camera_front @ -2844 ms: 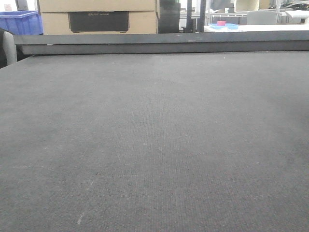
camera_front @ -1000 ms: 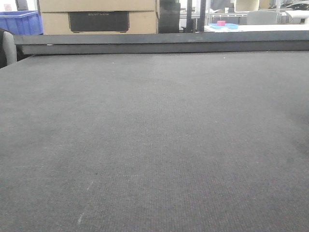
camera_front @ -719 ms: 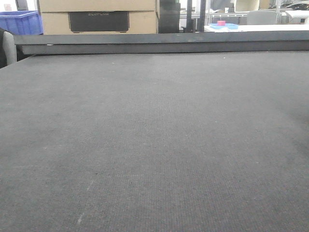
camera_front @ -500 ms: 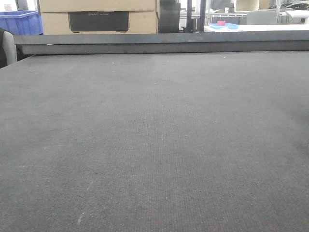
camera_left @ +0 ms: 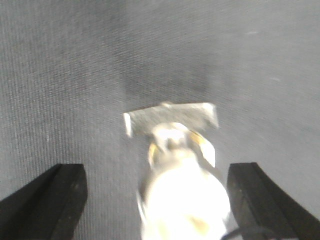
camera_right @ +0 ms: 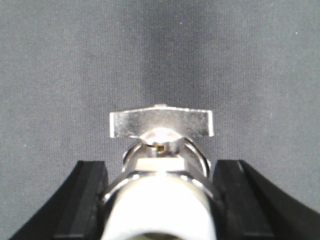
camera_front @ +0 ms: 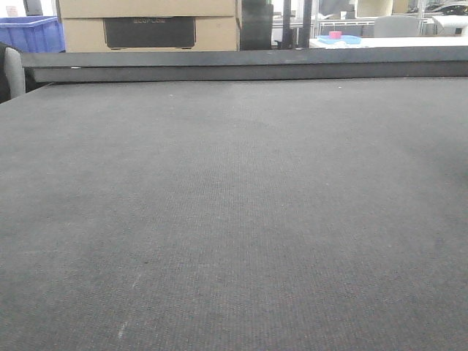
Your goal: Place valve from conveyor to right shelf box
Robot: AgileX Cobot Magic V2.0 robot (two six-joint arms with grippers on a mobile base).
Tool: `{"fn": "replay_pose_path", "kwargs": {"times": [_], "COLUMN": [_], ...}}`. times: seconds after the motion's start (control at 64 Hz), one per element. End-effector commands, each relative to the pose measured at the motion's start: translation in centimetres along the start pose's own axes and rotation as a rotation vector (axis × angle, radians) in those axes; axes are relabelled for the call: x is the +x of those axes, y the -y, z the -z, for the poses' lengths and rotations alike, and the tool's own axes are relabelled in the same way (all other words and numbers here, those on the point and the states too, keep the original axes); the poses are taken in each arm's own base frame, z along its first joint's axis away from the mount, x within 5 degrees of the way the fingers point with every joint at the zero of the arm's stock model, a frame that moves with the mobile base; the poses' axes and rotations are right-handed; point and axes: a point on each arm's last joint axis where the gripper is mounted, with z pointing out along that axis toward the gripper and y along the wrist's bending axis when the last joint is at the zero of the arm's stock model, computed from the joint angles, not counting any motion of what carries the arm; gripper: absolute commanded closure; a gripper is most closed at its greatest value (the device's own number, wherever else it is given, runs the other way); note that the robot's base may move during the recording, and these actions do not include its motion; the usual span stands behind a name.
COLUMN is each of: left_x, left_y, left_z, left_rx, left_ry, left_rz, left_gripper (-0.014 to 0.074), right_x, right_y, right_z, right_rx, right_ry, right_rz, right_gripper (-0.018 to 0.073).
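Right wrist view: my right pincer is clamped on the valve. Both black fingers press against the sides of its bright round body. The flat metal handle lies crosswise at the far end, beyond the fingertips. Behind it I see only the dark woven belt of the conveyor worktop. I cannot tell whether the valve rests on the belt or hangs above it.

Left wrist view: my left pincer stands apart, its fingers spread wide. A blurred valve sits between them, close against the right finger and with a clear gap to the left one. Its handle also points away. I cannot tell whether this is the same piece.

Front view: the conveyor worktop fills the frame, with its raised rail along the far edge. Beyond the rail stand a cardboard box and a blue bin.
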Motion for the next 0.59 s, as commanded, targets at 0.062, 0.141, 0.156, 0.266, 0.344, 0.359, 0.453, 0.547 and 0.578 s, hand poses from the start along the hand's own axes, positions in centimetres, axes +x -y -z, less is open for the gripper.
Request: {"fn": "replay_pose_path", "kwargs": {"times": [0.062,0.141,0.156,0.266,0.344,0.359,0.453,0.547,0.578], "left_x": [0.09,0.00,-0.03,-0.17,-0.16,-0.16,-0.05,0.01,0.01], "left_y": [0.13,0.22,0.25,0.48,0.62,0.62,0.62,0.61,0.61], "left_z": [-0.54,-0.53,-0.53,-0.52,-0.51,-0.51,-0.52,-0.52,-0.52], "left_rx": [0.016,0.026,0.029,0.055,0.070,0.070,0.070,0.069,0.069], "left_ry": [0.000,0.010,0.013,0.027,0.026,0.026,0.013,0.007,0.007], "left_rz": [0.029,0.034,0.035,0.049,0.057,0.057,0.057,0.056,0.056], "left_gripper": [0.0123,0.0123,0.0123,0.0123,0.0123,0.0123,0.0123,0.0123,0.0123], "right_x": [-0.10,-0.11,-0.11,-0.11,-0.11,-0.11,-0.13,-0.13,-0.13], "right_y": [0.07,0.07,0.07,0.07,0.07,0.07,0.08,0.08,0.08], "right_z": [0.77,0.77,0.77,0.77,0.77,0.77,0.72,0.72,0.72], "right_rx": [0.010,0.010,0.010,0.010,0.010,0.010,0.010,0.010,0.010], "right_ry": [0.044,0.045,0.045,0.045,0.045,0.045,0.042,0.042,0.042], "right_rz": [0.008,0.008,0.008,0.008,0.008,0.008,0.007,0.007,0.007], "right_gripper": [0.0721,0.0721,0.0721,0.0721,0.0721,0.0721,0.0721,0.0721,0.0721]}}
